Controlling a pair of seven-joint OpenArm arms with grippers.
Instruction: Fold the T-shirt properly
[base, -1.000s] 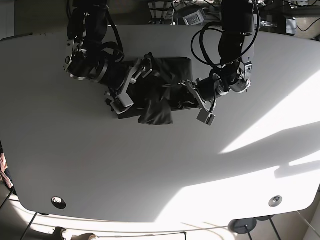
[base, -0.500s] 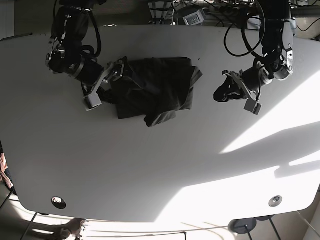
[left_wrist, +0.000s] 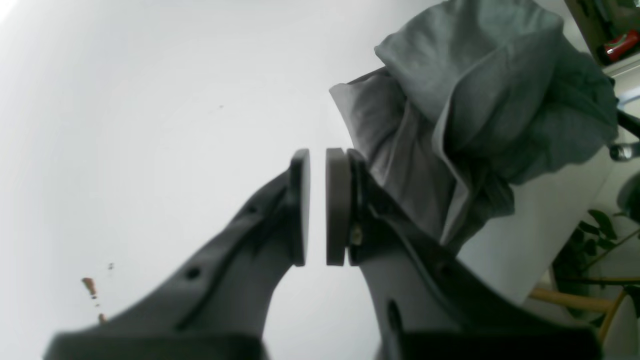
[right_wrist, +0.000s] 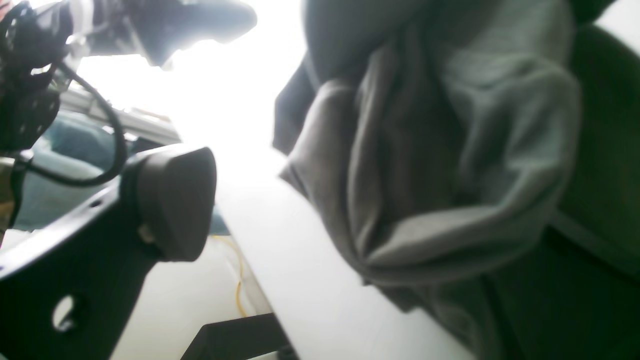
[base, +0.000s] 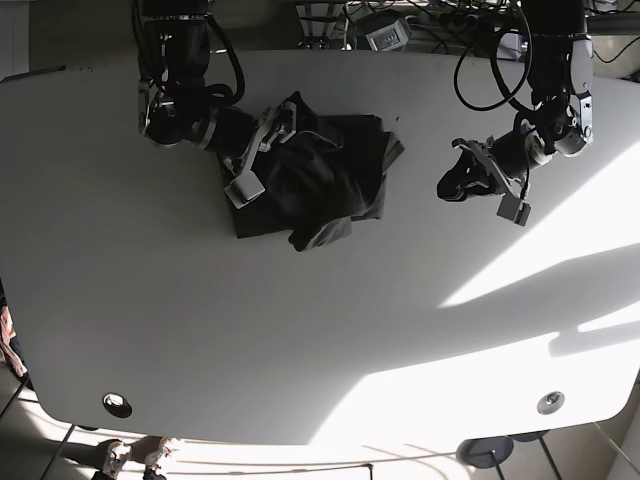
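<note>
Left wrist: left gripper (left_wrist: 317, 207) empty, jaws a narrow slit, over bare table (left_wrist: 125, 125); shirt (left_wrist: 475, 115) bunched far right.

Right wrist: right gripper (right_wrist: 320, 200) jaws wide, at the shirt's edge.

Base: shirt (base: 320, 180) rumpled far-centre; mid-fold. Next: regrasp corners.

Base view: overhead, looking straight down on the whole worktop (base: 300, 340). Both wrist views: low, close, facing along each pincer, the left pincer (left_wrist: 318, 207) at frame centre. All three share the crumpled T-shirt (base: 320, 180).
</note>
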